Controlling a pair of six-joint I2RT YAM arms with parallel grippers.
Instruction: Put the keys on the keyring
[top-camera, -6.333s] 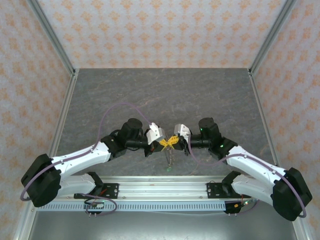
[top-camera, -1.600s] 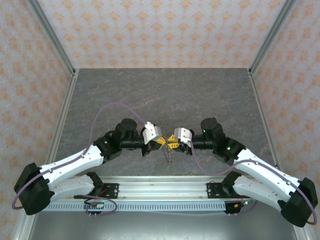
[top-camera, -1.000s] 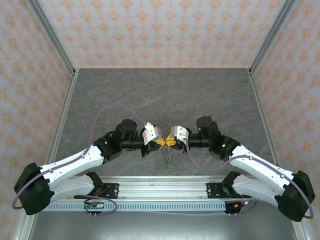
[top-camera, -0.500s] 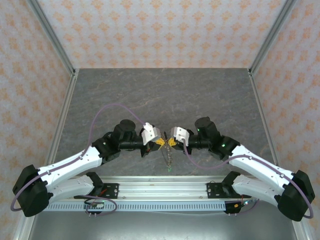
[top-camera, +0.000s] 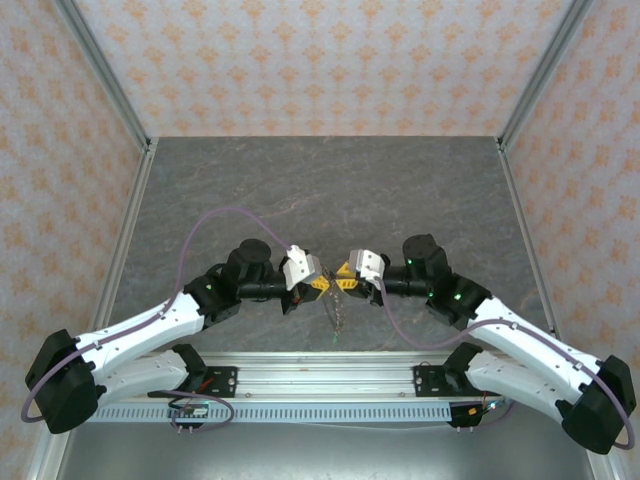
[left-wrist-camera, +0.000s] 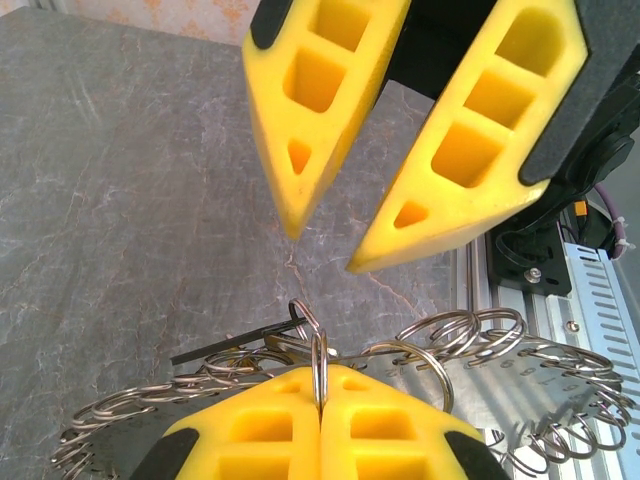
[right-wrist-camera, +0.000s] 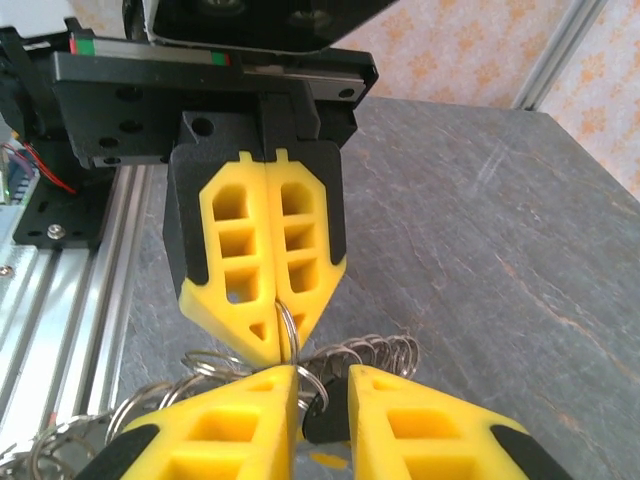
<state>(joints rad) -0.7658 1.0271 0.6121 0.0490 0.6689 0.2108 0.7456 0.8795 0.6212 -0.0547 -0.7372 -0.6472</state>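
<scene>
Two arms meet over the middle of the grey table (top-camera: 330, 190) in the top external view. The left gripper (top-camera: 321, 286) and right gripper (top-camera: 344, 284) face each other tip to tip, close together. The keyring (top-camera: 338, 316) hangs below them as a thin pale chain running toward the near rail.

From the left wrist, the left gripper (left-wrist-camera: 320, 378) has its yellow fingers pressed together, clamped on one thin silver wire ring that stands upright between the tips. The keyring (left-wrist-camera: 462, 334) shows as a string of linked split rings of bright wire, spreading to both sides behind the fingers and curling over the rail on the right. A thin dark bar (left-wrist-camera: 236, 346) sticks out leftward from the rings; whether it is a key cannot be told. The right gripper (left-wrist-camera: 323, 247) hangs above with its tips apart, holding nothing.

From the right wrist, the right gripper (right-wrist-camera: 320, 376) shows a gap between its fingers, with something dark seen in it. Opposite, the left gripper (right-wrist-camera: 283, 336) is closed on the ring, and the keyring (right-wrist-camera: 378, 350) coils beside it.
</scene>
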